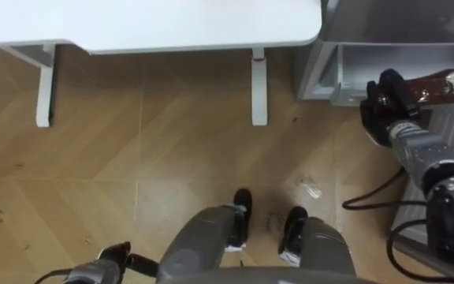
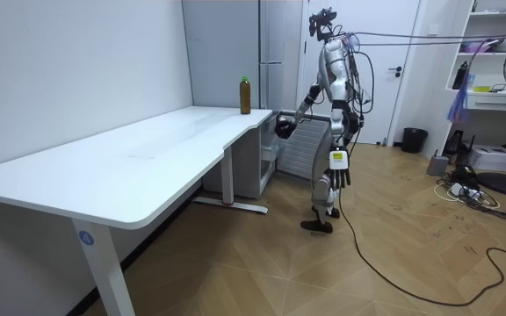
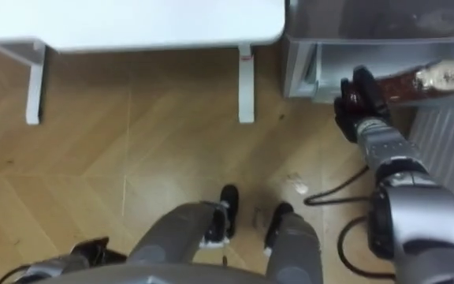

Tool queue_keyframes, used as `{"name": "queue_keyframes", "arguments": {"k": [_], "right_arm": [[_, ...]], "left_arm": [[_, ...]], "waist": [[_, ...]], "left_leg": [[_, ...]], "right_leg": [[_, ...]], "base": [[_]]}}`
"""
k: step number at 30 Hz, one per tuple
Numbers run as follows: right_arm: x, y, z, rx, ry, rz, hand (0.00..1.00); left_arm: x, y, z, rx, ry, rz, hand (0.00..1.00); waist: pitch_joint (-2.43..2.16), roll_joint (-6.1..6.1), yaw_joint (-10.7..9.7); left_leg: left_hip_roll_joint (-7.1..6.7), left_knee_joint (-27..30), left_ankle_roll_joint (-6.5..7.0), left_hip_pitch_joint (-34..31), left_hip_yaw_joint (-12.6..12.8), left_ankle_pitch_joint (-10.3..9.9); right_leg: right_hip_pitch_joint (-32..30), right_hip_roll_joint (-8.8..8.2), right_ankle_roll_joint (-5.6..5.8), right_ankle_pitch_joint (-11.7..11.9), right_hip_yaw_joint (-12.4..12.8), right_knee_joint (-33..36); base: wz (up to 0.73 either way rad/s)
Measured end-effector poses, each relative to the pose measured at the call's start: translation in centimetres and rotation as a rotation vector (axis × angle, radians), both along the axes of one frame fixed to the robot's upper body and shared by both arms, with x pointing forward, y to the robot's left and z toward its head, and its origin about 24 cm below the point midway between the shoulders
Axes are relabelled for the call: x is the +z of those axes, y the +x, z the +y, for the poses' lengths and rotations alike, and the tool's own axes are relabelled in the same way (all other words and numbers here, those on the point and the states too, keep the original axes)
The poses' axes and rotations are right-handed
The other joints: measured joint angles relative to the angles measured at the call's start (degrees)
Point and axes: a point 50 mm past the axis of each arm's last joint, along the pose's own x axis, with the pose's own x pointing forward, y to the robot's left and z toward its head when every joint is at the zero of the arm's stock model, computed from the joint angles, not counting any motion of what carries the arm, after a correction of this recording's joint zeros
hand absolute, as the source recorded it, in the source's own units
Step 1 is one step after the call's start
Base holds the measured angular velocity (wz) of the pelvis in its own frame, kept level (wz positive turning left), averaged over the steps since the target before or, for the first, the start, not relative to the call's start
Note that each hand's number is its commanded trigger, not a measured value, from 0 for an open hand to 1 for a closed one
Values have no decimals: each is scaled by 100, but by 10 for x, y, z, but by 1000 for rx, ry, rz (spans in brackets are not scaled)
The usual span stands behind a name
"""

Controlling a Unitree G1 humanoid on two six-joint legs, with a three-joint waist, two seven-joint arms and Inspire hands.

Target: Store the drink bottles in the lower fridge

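I stood on the pale herringbone wooden floor [image 1: 132, 158] with the long white worktop [image 1: 172, 24] in front of me and the grey metal fridge [image 1: 353, 71] off to my right, its lower compartment open. My right arm was stretched out to that side, and my right hand [image 1: 385, 106] was at the mouth of the lower compartment, its dark fingers curled round the base end of a dark brown plastic drink bottle [image 3: 424, 79]. The bottle had a pale label and a yellow cap. It lay on its side, with the cap pointing right, across the compartment's mouth, and the base to the left, just above the compartment's floor. I could not tell whether it was touching that floor.

My left hand [image 1: 117, 256] hung low by my left side, well away from the fridge, and it was released.

From across the room, a second drink, a brown bottle with a green cap [image 2: 244, 95], stood upright on the worktop near the corner closest to the fridge, apart from both of my hands.
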Motion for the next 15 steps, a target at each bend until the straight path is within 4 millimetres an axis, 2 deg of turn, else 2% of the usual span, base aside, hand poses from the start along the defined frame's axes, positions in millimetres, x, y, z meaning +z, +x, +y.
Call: {"name": "queue_keyframes", "arguments": {"k": [6, 10, 15], "right_arm": [[12, 12, -1, -1, -4, -39, 100], [20, 19, -1, 4, -19, -41, 100], [50, 40, -7, 2, -53, -108, 100]], "left_arm": [[0, 5, -5, -53, 2, -18, 0], [1, 7, -4, -51, 20, -31, 0], [2, 10, -2, -50, 37, -54, 0]], "waist": [[44, -106, -6], [28, -175, -18], [29, -198, -20]], "left_leg": [[-41, -23, 9, -236, 15, 51], [-35, -23, 20, -370, 69, 57], [-42, -10, 44, -417, 161, 71]], "right_leg": [[-259, -53, 4, -38, -5, 80], [-391, -61, 8, -39, -8, 82], [-467, -103, 18, -32, 0, 185]], "base": [[6], [2], [0]]}}
